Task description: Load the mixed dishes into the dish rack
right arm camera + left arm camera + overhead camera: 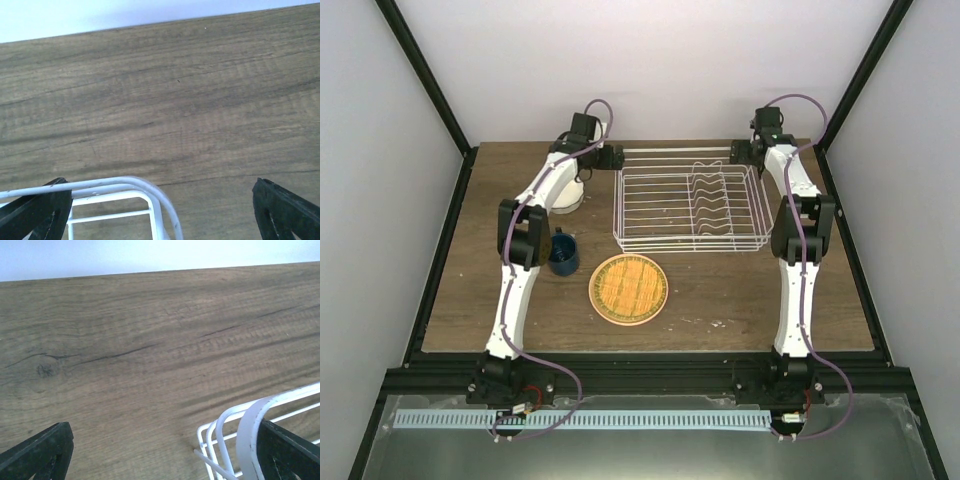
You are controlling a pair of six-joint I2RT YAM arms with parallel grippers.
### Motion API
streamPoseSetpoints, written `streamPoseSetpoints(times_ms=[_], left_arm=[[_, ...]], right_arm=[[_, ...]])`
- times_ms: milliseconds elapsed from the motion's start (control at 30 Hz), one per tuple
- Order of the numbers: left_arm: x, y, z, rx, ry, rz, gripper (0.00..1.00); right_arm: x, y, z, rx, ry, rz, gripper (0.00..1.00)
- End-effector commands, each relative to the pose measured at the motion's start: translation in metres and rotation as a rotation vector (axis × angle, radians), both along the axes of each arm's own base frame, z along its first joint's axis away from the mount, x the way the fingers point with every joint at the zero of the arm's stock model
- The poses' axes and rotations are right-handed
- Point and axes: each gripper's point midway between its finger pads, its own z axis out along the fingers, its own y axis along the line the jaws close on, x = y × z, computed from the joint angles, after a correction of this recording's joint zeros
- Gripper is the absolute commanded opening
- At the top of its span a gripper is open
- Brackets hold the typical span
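Observation:
The white wire dish rack [690,205] stands at the back middle of the table, and nothing shows inside it. A round orange plate [628,289] with a paler pinkish rim lies in front of it. Left of the plate stands a dark blue mug [563,252]. A white bowl [568,199] sits behind the mug, half hidden by my left arm. My left gripper [610,157] [165,460] is open at the rack's back left corner [220,440], which sits just inside its right finger [287,452]. My right gripper [740,152] [160,215] is open over the back right corner [142,192].
The wooden table [740,300] ends at black frame rails at the front and sides, with white walls close behind and beside it. Both arms reach from the near edge to the back. Upright plate dividers [710,200] fill the rack's right half.

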Motion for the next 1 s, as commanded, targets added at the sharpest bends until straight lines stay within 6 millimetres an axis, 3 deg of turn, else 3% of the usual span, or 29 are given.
streamPoseSetpoints(times_ms=[0,333,600,667,967], left_arm=[[0.016,0.012,-0.003,-0.026,-0.020,0.042,1.00],[0.023,0.020,0.008,-0.043,-0.043,0.054,1.00],[0.010,0.014,0.032,-0.072,-0.050,0.000,1.00],[0.004,0.014,0.040,-0.073,-0.056,-0.013,1.00],[-0.012,0.013,0.096,-0.108,-0.161,-0.045,1.00]], right_arm=[[0.019,-0.005,0.014,0.020,-0.077,-0.013,1.00],[0.015,0.004,0.012,0.052,-0.054,0.011,1.00],[-0.024,0.027,0.009,0.044,0.019,0.103,1.00],[-0.032,0.037,0.021,0.046,-0.005,0.126,1.00],[-0.061,0.047,0.078,-0.008,-0.091,0.118,1.00]])
